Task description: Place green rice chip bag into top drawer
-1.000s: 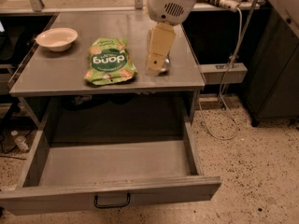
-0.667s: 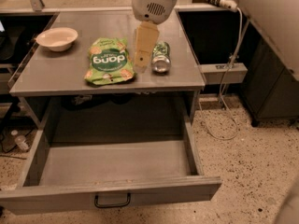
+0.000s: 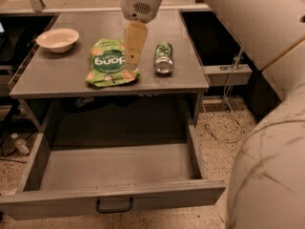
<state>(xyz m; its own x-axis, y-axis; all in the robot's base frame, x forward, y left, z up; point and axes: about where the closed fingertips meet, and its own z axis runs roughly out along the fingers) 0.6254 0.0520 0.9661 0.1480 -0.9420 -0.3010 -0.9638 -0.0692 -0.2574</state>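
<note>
Hanging end effector [image 3: 131,61] | at right edge of green rice chip bag [image 3: 107,63] | aperture: cannot tell

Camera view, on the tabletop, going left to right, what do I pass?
In order: white bowl → green rice chip bag → green soda can, lying on its side. The claw hangs at the bag's right edge and overlaps it, so it is left out of the order.

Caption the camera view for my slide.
Gripper above the green rice chip bag on the table, green soda can lying beside it, top drawer open below.
</note>
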